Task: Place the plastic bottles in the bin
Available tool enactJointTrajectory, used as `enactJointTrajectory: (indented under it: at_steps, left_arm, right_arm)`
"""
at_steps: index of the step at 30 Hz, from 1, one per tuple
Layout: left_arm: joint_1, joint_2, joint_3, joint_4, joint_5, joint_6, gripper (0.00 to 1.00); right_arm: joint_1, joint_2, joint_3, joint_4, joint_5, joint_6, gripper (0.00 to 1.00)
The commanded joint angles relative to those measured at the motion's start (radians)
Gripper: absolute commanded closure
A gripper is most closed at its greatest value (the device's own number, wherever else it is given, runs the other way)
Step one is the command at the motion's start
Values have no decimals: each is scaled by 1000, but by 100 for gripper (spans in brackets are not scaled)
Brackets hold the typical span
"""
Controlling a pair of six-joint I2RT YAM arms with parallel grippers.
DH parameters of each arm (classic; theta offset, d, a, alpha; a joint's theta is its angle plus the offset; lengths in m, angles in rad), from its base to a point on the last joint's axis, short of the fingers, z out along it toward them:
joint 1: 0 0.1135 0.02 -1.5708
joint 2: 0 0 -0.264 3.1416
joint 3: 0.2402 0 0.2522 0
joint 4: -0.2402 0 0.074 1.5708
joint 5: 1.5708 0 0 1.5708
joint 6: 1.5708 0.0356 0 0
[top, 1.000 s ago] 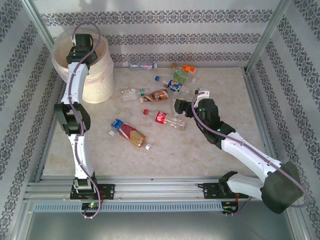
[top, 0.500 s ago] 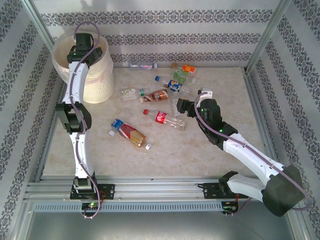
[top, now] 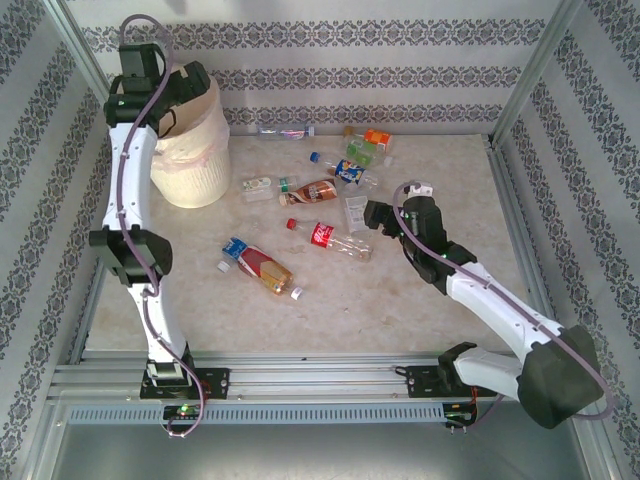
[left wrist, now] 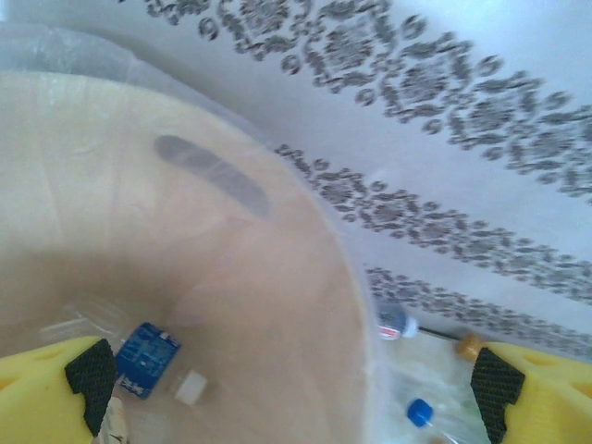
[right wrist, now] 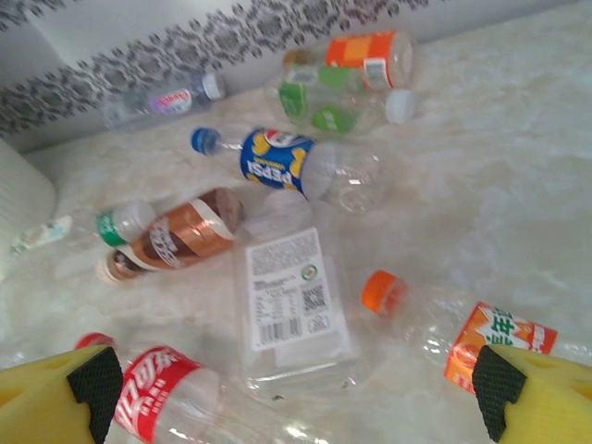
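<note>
Our left tool (left wrist: pixel 291 393) hangs spread wide and empty over the bin (top: pixel 190 172), with a blue-labelled bottle (left wrist: pixel 148 359) lying inside it. Right of the bin, our right tool (right wrist: pixel 294 388) gapes, holding nothing, above a white-labelled bottle (right wrist: pixel 294 310) among others scattered on the bench (top: pixel 400 300).

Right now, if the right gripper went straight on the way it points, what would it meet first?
Probably the flattened clear bottle with the white label, lying centred ahead of the open right gripper; depth is uncertain.
</note>
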Motion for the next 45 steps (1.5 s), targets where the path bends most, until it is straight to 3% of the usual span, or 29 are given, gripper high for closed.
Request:
enactJointTrajectory:
  at_steps: [1,8,16,31,45]
  left_arm:
    - [-11,-70,-93,80,99,-58,0]
    - [-32,-254,-383,336,323,-151,0]
    - [-77,-442,-667,477,374,-209,0]
    - [-79,-627,-884,314,175,-119,0]
    - [-79,-644,-920,262,114,-99,0]
  right_arm:
    - [-16,49,27,-65,-49,-7,2]
    - [-23,233,164,-195,-130,-77,2]
    - [-14,461,348,-281,-180,-156,2]
    - [2,718,567,-409,-135,-188,2]
    - [38,864,672,-466,-26,-163,2]
